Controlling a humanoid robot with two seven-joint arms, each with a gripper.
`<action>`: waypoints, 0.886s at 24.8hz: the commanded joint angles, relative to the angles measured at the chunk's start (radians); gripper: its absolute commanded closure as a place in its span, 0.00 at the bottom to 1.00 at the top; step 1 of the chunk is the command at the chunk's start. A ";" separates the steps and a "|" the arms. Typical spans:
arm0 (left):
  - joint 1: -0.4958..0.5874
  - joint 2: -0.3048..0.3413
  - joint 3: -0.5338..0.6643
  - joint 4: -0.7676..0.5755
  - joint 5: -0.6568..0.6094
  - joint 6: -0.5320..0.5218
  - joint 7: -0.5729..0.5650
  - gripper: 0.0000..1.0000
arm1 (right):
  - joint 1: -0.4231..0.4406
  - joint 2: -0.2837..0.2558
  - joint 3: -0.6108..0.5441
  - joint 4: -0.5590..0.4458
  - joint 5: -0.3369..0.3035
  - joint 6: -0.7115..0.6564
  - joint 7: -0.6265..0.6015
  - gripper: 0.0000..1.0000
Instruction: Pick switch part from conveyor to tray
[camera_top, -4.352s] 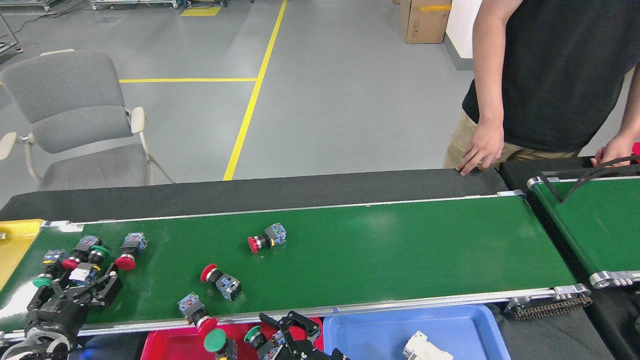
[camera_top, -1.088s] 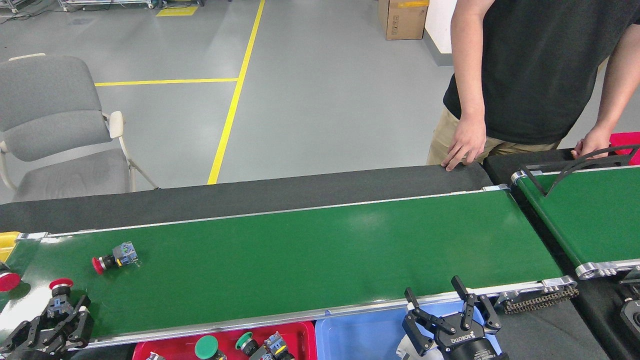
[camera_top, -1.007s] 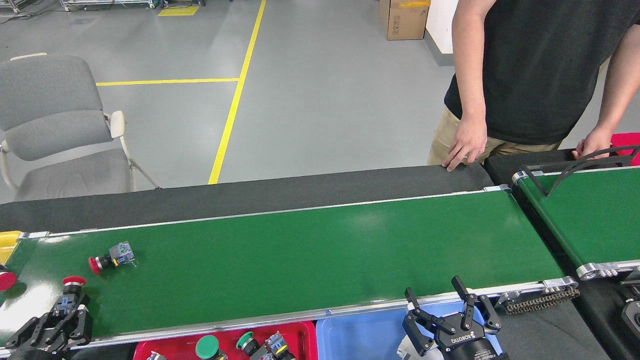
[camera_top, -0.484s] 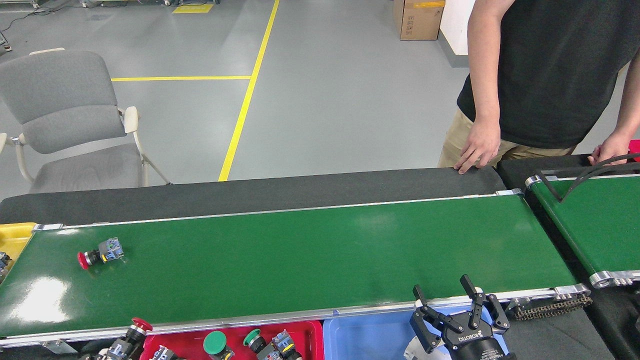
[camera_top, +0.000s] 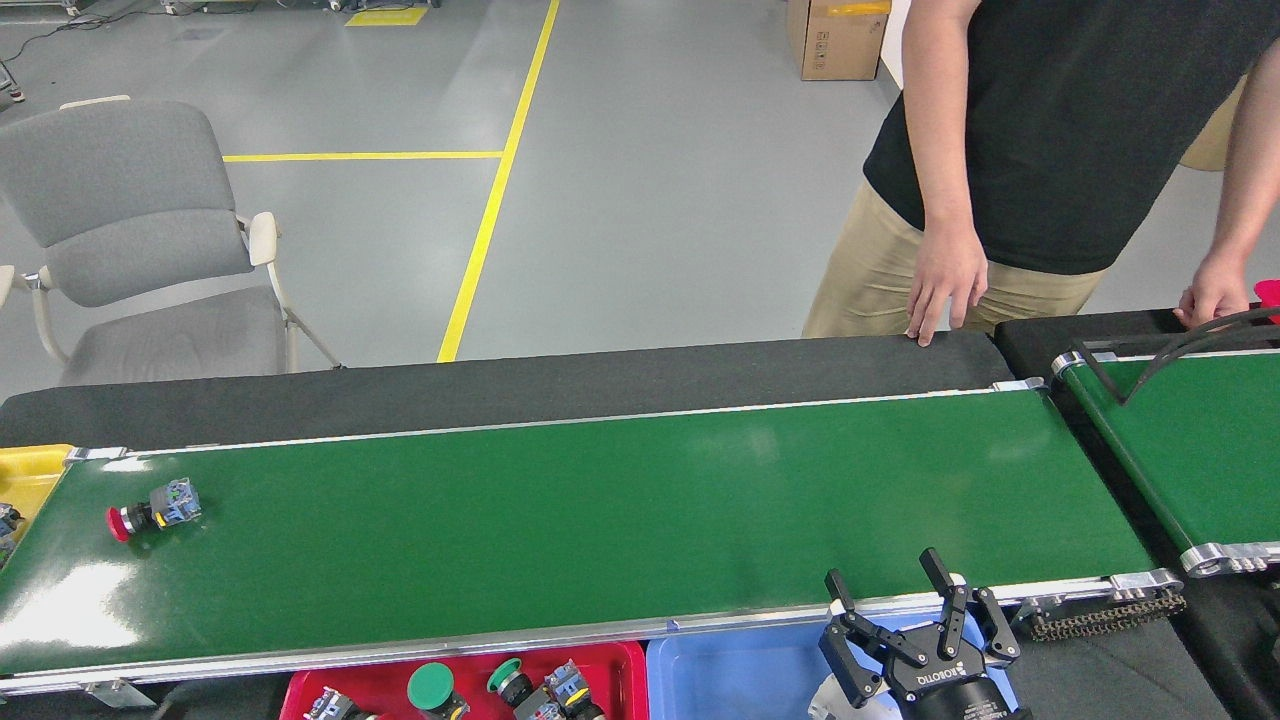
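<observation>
- One switch part (camera_top: 152, 508), red-capped with a grey-blue body, is lying on its side on the conveyor (camera_top: 600, 500) at the far left of the frame, close to the belt's left end and the yellow bin (camera_top: 30, 475) beside it; if the belt is running that way, the part risks dropping off the end before any grasp.
- The right gripper (camera_top: 915, 640) is hovering at the lower right over the blue tray (camera_top: 730, 665), fingers spread apart and holding nothing; it is sitting well apart from the part, so a reach across the whole belt looks unlikely to arrive in time.
- The left gripper is not showing anywhere in the frame, so I cannot tell its state; it seems the nearer arm, yet a late or blind approach could knock the part sideways.
- The red tray (camera_top: 600, 665) at the bottom centre is already holding several parts; a careless drop there could bounce off them.
- A person's hand (camera_top: 945, 285) is resting on the black edge at upper right, clear of the belt.
</observation>
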 joint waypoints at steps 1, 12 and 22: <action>-0.021 0.056 0.021 0.034 -0.010 0.114 0.014 0.00 | 0.014 0.018 -0.003 -0.015 -0.001 0.010 -0.009 0.00; -0.128 0.127 -0.059 0.108 -0.019 0.119 0.012 0.00 | 0.062 0.023 -0.052 -0.015 -0.001 0.102 -0.012 0.00; -0.145 0.124 -0.059 0.147 -0.019 0.119 0.012 0.00 | 0.100 0.015 -0.079 -0.016 -0.003 0.095 -0.058 0.00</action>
